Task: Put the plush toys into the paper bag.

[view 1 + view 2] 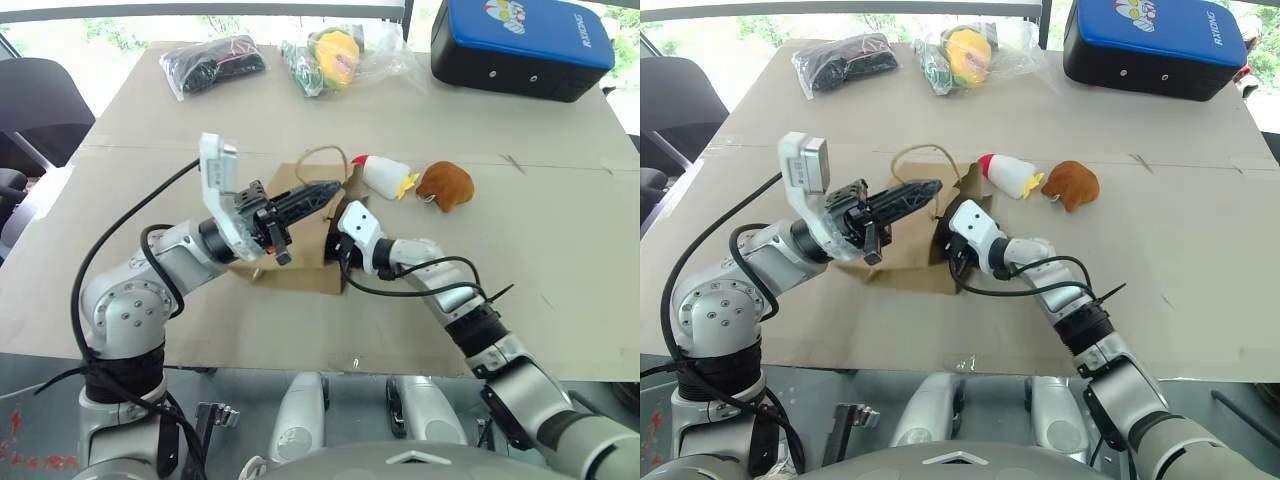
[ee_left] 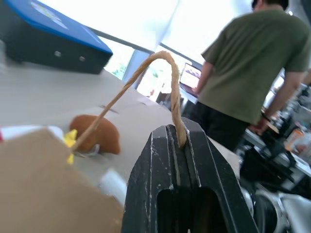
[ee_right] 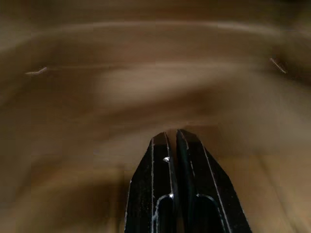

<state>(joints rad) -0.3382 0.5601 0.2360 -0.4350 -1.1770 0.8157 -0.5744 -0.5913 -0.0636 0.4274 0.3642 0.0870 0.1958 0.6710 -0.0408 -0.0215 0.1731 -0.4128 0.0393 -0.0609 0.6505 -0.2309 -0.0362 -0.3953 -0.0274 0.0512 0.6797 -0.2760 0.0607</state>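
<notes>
The brown paper bag [image 1: 296, 274] lies on the table with its mouth lifted. My left gripper [image 1: 334, 190] is shut on one of its cord handles [image 2: 146, 68], and the cord is pinched between the fingers [image 2: 160, 160]. My right arm reaches into the bag's mouth. There my right gripper [image 3: 172, 134] is shut with nothing in it, brown paper [image 3: 155, 82] all around it. The white plush toy [image 1: 386, 175] with a red tip and yellow end lies just beyond the bag. To its right lies the orange-brown plush toy [image 1: 447, 185].
A blue-and-black hard case [image 1: 520, 45] stands at the far right. A yellow-green plush in clear plastic [image 1: 335, 55] and a black item in clear plastic [image 1: 212, 62] lie along the far edge. A person [image 2: 243, 63] stands beyond the table.
</notes>
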